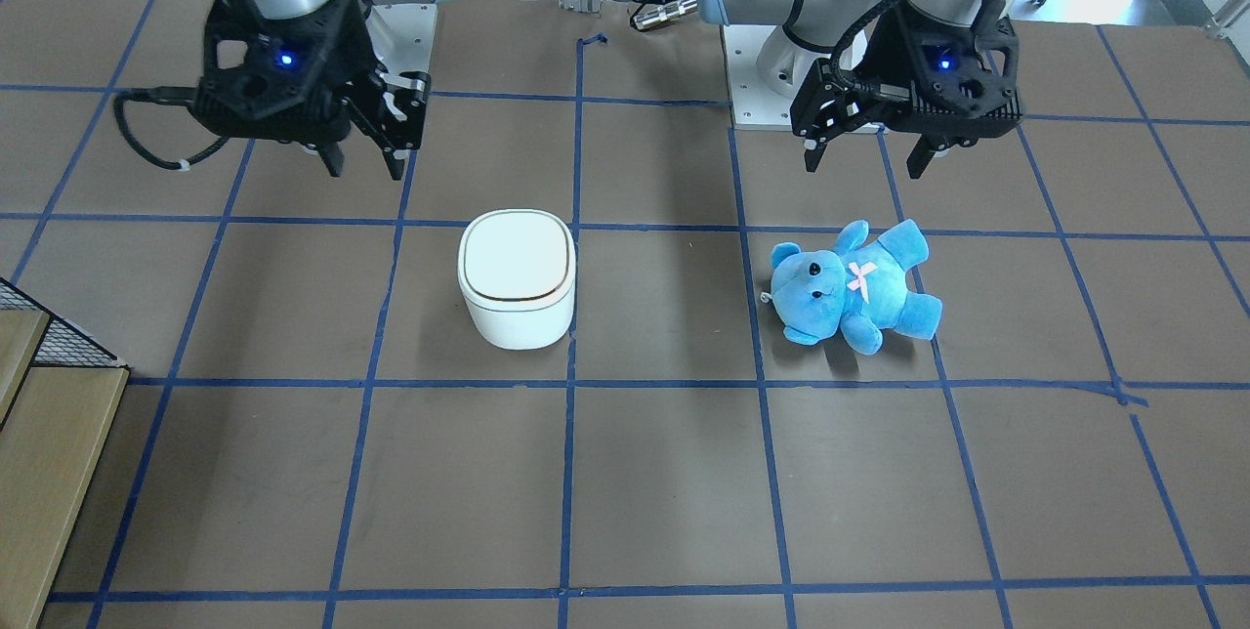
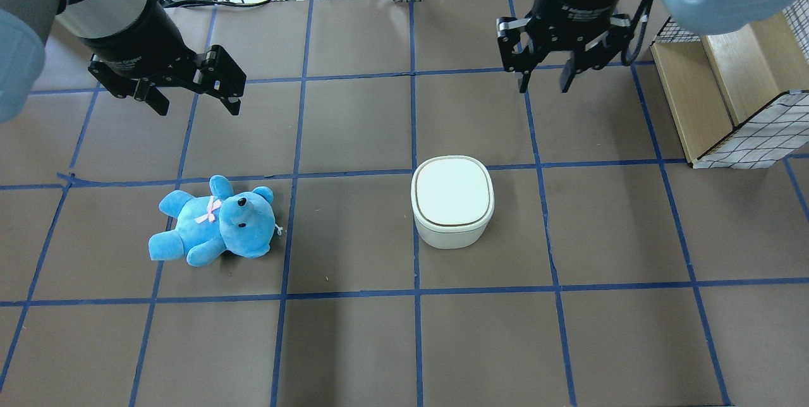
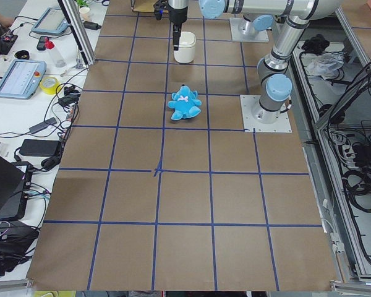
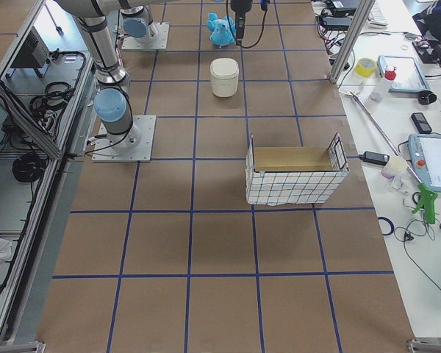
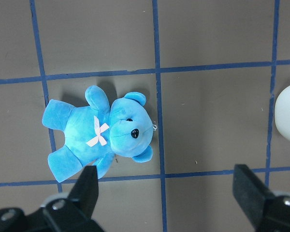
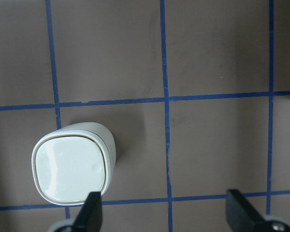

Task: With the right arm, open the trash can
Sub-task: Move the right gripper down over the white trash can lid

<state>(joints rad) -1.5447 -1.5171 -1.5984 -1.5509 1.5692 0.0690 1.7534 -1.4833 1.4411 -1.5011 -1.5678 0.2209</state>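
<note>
My right gripper (image 1: 366, 165) hangs over the table (image 1: 664, 492) in the upper left of the front-facing view, its fingers apart and holding nothing. The trash can (image 1: 516, 277) stands near the middle of that frame, below and to the right of the gripper and well apart from it, with its lid (image 1: 516, 256) flat and closed. My right wrist camera shows the can at lower left; my fingers (image 6: 93, 212) are cut off by the bottom edge. My left gripper (image 1: 864, 165), also spread and empty, hangs above the teddy bear (image 1: 854, 282). My left wrist camera catches only a white sliver of the can at its right edge.
</note>
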